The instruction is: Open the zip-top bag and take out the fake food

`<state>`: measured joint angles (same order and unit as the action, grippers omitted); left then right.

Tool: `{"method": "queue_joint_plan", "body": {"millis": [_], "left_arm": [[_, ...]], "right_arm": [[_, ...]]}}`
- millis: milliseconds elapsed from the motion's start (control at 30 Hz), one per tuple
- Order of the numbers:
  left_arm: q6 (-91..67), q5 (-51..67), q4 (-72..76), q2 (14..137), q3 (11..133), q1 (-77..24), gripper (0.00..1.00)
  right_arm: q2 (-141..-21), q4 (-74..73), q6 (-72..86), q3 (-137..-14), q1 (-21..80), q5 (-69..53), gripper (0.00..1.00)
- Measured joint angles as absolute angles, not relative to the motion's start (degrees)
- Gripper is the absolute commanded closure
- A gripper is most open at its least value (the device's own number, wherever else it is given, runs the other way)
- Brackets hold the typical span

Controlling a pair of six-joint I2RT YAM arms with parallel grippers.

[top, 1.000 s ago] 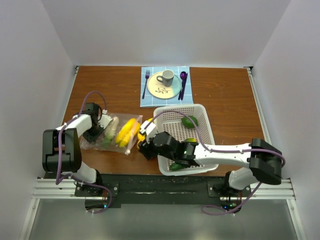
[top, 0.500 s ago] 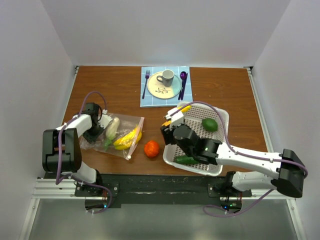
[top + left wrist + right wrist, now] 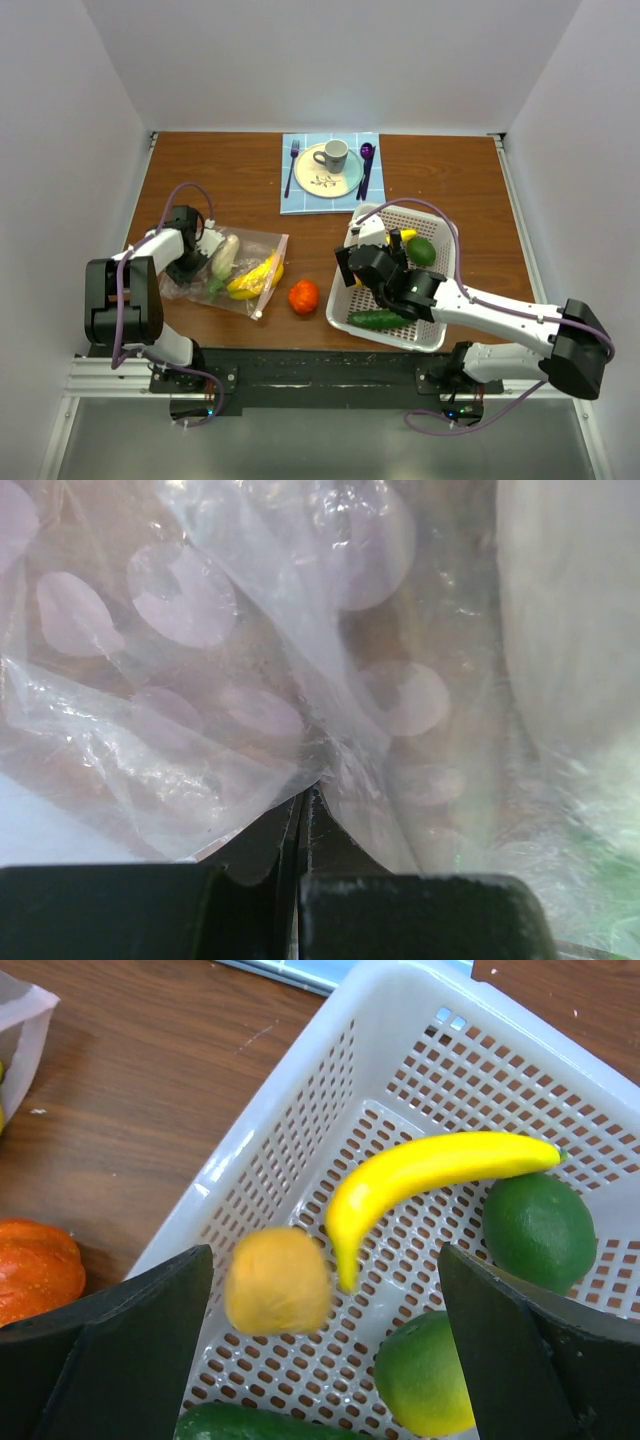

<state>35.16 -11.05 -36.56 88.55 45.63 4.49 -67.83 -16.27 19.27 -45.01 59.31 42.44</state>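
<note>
The zip-top bag (image 3: pixel 240 268) lies at the left, clear and crinkly, with yellow pieces and a pale whitish one (image 3: pixel 224 255) of the fake food still inside. My left gripper (image 3: pixel 197 256) is shut on the bag's far-left edge; in the left wrist view its jaws (image 3: pixel 303 802) pinch the plastic film (image 3: pixel 200 680). An orange-red round one (image 3: pixel 303 296) sits on the table. My right gripper (image 3: pixel 365 250) hangs open over the basket, and a blurred yellow-orange piece (image 3: pixel 277 1280) is loose between its fingers (image 3: pixel 120 1360).
The white perforated basket (image 3: pixel 437 225) holds a banana (image 3: pixel 430 1175), a lime (image 3: pixel 540 1230), another green round fruit (image 3: pixel 425 1375) and a cucumber (image 3: pixel 380 320). A plate (image 3: pixel 345 178) with a cup (image 3: pixel 332 154), a fork and a spoon rests on a blue mat at the back.
My right gripper has opened over the basket and let go of the yellow food, which now lies or drops inside. The basket shifted slightly. The left arm stayed still.
</note>
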Motion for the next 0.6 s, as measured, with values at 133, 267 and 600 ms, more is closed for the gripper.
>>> {"method": "queue_joint_plan", "body": {"millis": [133,267,600], "left_arm": [[35.18,-11.03,-36.53,88.55,45.63,4.49,1.00],[35.18,-11.00,-36.53,88.55,45.63,4.49,1.00],[35.16,-11.00,-36.56,88.55,45.63,4.49,1.00]], "right_arm": [[-67.85,-17.78,19.20,-46.30,59.02,40.32,0.01],[-67.22,-17.47,18.61,-48.84,59.07,34.57,0.01],[-84.86,-9.34,15.81,-62.57,68.40,24.10,0.01]]}}
